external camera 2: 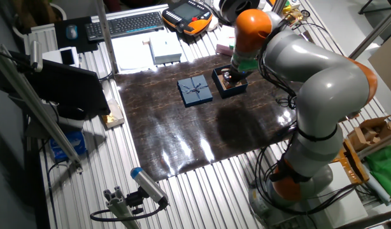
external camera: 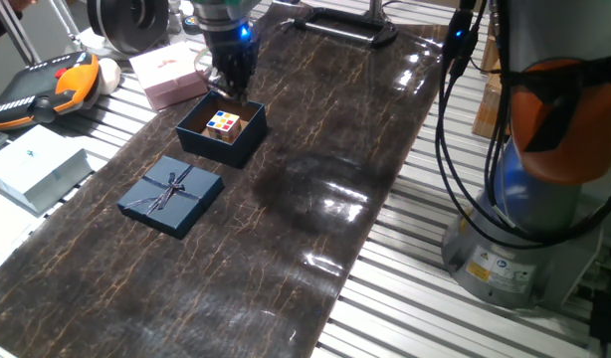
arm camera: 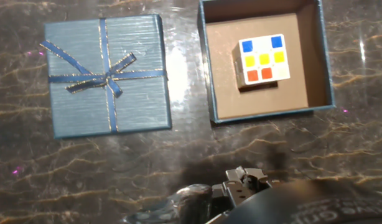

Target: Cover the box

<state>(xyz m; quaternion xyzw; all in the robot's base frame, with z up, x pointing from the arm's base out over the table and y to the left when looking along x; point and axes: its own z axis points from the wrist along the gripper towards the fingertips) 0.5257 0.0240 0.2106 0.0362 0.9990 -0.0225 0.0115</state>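
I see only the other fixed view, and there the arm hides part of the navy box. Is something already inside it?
Observer: Yes. The hand view shows a colour cube lying on the floor of the box.
Operator: And where is the tool? I can hardly make it out in my view.
Observer: In one fixed view, the tool hangs over the back edge of the box.

Honestly can't read any text here; the yellow warning stickers (external camera: 482, 263) on the robot base (external camera: 505, 249) are too small.
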